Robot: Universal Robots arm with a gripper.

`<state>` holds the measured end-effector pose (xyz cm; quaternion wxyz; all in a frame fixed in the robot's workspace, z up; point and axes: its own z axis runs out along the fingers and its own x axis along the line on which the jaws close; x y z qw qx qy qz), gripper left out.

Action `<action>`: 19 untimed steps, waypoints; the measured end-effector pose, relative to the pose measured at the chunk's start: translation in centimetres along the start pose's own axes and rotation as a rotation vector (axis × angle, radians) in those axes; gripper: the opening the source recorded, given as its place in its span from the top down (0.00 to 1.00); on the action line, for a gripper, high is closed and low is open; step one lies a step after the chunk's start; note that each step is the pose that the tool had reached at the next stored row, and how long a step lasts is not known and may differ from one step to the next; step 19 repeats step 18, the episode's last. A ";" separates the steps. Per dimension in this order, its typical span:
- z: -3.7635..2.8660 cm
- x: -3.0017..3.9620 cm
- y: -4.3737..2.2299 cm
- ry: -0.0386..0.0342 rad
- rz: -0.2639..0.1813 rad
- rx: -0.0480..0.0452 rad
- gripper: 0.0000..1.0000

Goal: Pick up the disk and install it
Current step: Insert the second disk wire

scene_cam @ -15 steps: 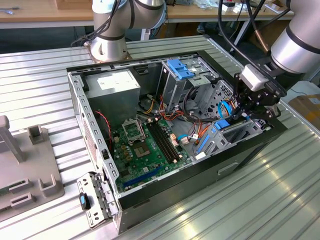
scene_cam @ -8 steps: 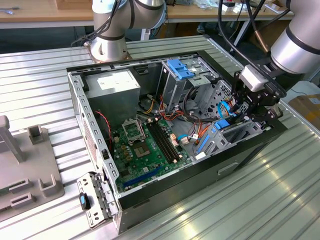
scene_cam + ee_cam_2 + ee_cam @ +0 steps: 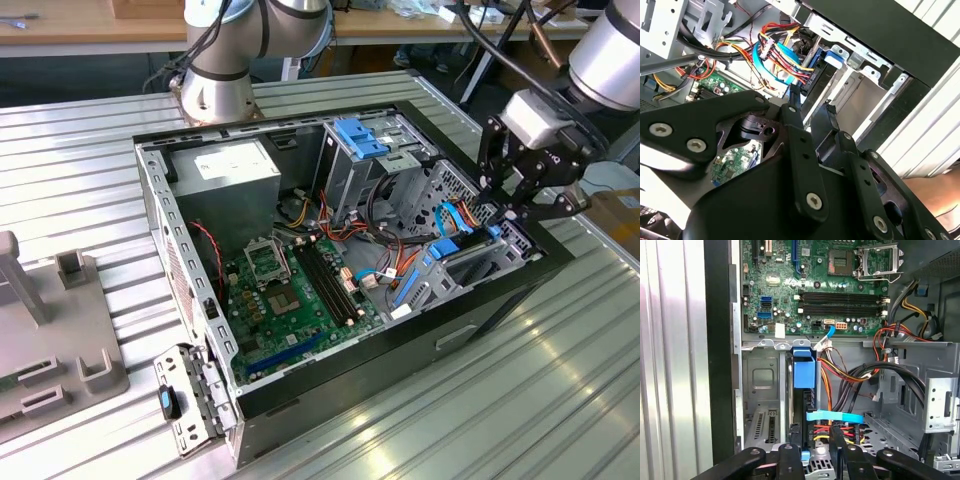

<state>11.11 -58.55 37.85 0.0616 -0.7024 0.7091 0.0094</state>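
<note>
The gripper [image 3: 497, 213] hangs over the drive-bay corner of the open computer case [image 3: 300, 395], on the side far from the power supply [image 3: 225, 170]. The disk [image 3: 801, 410] stands on edge in the bay, its blue frame tab [image 3: 804, 369] toward the motherboard [image 3: 815, 285]; its long axis runs from the motherboard toward the gripper. In the first wrist view the fingers [image 3: 788, 460] straddle the drive's near end, set narrowly either side; whether they clamp it cannot be told.

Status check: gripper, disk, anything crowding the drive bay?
Gripper down over the case's drive bay. Disk standing on edge in bay, between fingers; grip unclear. Cable bundle close beside it.
</note>
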 end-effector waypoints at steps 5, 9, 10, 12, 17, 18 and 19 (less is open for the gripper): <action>0.01 -0.45 0.24 0.0003 0.000 0.0000 0.64; -0.02 -0.93 0.55 0.0009 0.000 0.0001 0.64; -0.12 -0.96 0.55 0.0009 0.000 0.0002 0.64; -0.35 -0.99 0.54 0.0007 0.000 0.0003 0.64; -0.54 -1.02 0.53 0.0007 0.000 0.0010 0.64; -0.54 -1.01 0.53 0.0008 0.000 0.0011 0.64; -0.54 -1.01 0.53 0.0008 0.000 0.0011 0.64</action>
